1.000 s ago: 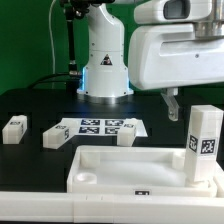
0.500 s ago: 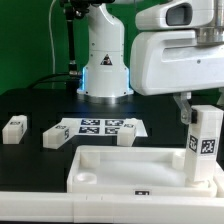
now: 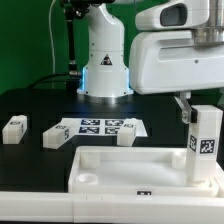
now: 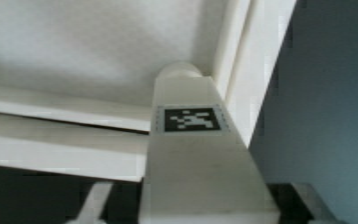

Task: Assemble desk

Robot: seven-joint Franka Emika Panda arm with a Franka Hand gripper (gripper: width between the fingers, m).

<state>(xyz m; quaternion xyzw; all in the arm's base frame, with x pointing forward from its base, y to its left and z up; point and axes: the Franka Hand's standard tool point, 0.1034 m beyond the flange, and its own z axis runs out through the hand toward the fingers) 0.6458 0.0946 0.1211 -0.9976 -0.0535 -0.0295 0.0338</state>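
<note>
The white rimmed desk tabletop [image 3: 120,168] lies at the front, also filling the wrist view [image 4: 87,60]. One white leg [image 3: 205,145] with a square marker stands upright on its corner at the exterior view's right. My gripper [image 3: 196,116] is at the leg's top, closed on it, with one finger [image 3: 183,110] showing beside it. In the wrist view the leg [image 4: 194,150] runs between my fingers [image 4: 105,200], with dark finger pads on both sides of the leg. Three loose legs lie behind the tabletop [image 3: 14,128], [image 3: 56,136], [image 3: 126,135].
The marker board [image 3: 98,126] lies flat behind the tabletop, with one loose leg at each end. The arm's white base [image 3: 105,60] stands at the back on the black table. A green wall is behind.
My gripper has closed on the top of the standing leg. The leg and loose parts have not moved.
</note>
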